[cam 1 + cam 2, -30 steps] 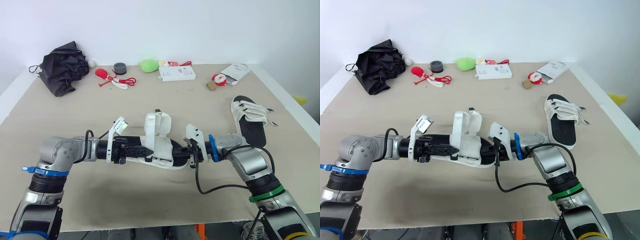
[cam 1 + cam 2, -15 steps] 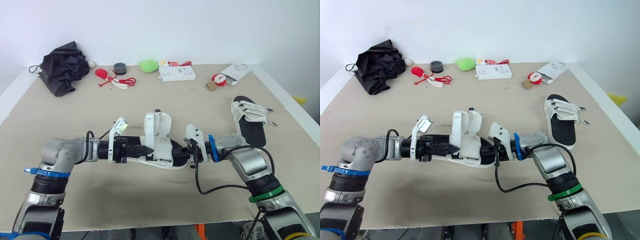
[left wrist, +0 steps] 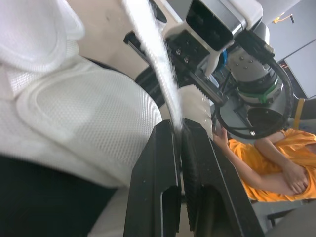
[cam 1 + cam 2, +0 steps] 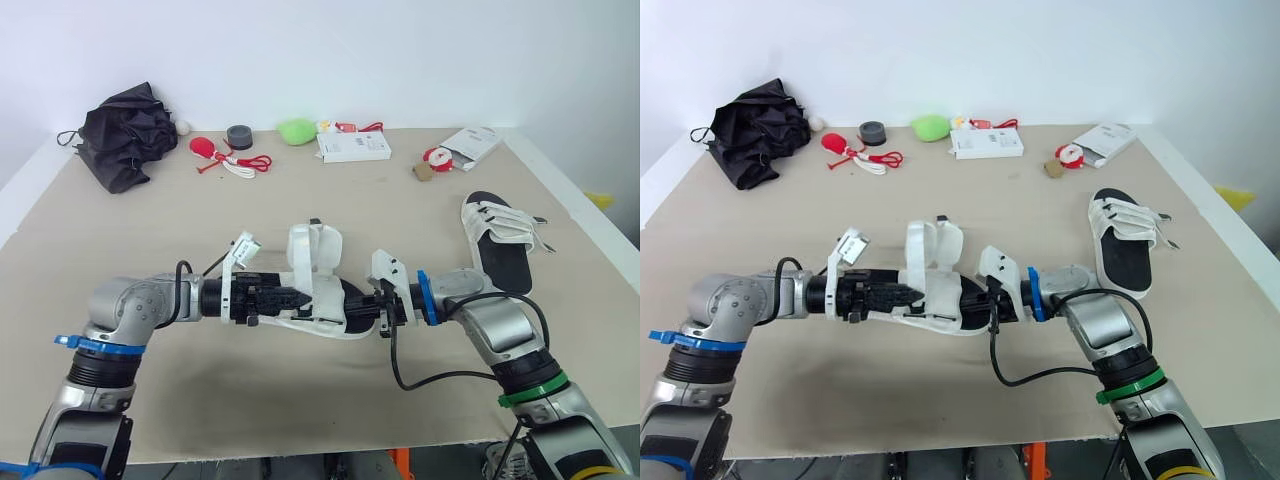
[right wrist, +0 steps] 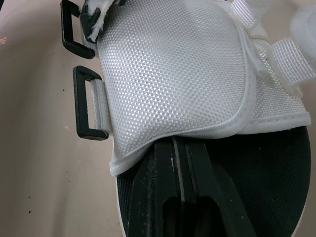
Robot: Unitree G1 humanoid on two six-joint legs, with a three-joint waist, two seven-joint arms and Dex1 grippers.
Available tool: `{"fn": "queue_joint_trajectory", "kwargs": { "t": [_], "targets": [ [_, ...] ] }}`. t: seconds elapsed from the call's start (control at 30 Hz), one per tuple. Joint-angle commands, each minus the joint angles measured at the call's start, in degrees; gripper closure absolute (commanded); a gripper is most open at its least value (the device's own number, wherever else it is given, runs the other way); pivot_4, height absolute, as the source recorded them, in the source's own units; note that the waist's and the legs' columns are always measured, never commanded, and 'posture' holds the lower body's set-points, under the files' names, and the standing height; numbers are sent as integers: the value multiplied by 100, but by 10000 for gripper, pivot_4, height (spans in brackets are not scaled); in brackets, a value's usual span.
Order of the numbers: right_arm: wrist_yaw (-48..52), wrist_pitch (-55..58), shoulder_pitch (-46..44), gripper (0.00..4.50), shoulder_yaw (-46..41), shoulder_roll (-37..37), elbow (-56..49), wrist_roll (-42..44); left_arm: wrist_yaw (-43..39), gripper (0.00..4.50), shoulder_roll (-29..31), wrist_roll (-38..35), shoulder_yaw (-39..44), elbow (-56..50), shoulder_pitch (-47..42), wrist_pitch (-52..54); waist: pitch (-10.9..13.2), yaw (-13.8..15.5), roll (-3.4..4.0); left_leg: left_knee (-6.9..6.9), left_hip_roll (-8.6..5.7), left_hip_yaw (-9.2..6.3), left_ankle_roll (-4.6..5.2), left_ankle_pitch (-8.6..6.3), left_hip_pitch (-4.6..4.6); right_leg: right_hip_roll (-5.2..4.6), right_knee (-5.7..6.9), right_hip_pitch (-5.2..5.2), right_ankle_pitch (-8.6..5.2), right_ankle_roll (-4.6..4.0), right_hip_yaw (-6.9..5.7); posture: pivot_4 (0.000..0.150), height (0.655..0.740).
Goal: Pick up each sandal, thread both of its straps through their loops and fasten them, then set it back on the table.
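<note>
Now left pincer (image 3: 177,131) pinches the white-mesh sandal (image 4: 322,292) by a strap (image 3: 155,54), right pincer (image 5: 178,145) clamping its white flap's edge.

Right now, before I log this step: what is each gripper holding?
Left gripper: closed on a white strap.
Right gripper: closed on the sandal, at its white flap's edge.

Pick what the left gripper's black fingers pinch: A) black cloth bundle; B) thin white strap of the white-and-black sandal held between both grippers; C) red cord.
B: the left gripper is shut on the thin white strap of the white-and-black sandal.
</note>
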Motion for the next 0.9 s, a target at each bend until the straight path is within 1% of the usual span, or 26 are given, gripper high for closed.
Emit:
{"fn": "queue_joint_trajectory", "kwargs": {
  "t": [0.03,0.1,0.2,0.3,0.43,0.57,0.73,0.9],
  "targets": [
    [2,183,190,45000,229,-73,115,-109,-177,42980,168,-83,-16,-316,107,5,0,-1,0,0,0,1,0,0,0,-1,0,0,0,0,1,1500,7400],
    [2,182,193,45000,233,-69,122,-114,-244,42980,242,112,-156,-365,187,-217,0,1,0,0,0,0,0,0,0,-1,0,0,0,0,0,1500,7400],
    [-12,184,183,45000,235,-53,139,-124,-210,42980,230,145,-187,-369,199,-275,0,3,0,0,0,0,0,0,0,-1,-1,1,0,-1,-1,1500,7400],
    [-15,186,194,45000,234,-60,126,-123,-158,42980,176,-70,-104,-464,156,-74,0,3,0,0,0,0,0,0,0,-2,-1,0,0,0,0,1500,7400],
    [-4,182,209,45000,242,-67,108,-129,165,42980,-85,-525,321,-219,-101,439,0,3,-1,0,-1,0,0,0,0,-2,-1,1,0,0,0,1500,7400],
    [1,188,204,45000,256,-52,108,-126,159,42980,0,-645,356,-198,-132,716,0,2,-1,0,-1,-1,0,0,0,0,-1,1,0,2,-1,1500,7400],
    [2,198,184,45000,252,-33,115,-110,0,42980,277,-380,80,-368,73,530,0,1,-1,-3,-2,0,0,0,1,-1,-1,0,-1,1,0,1500,7400],
    [19,188,191,45000,263,-37,115,-117,62,42980,221,-270,70,-331,66,341,0,3,-1,-3,-2,0,0,0,1,-3,-2,1,0,2,0,1500,7400]
  ]
}}
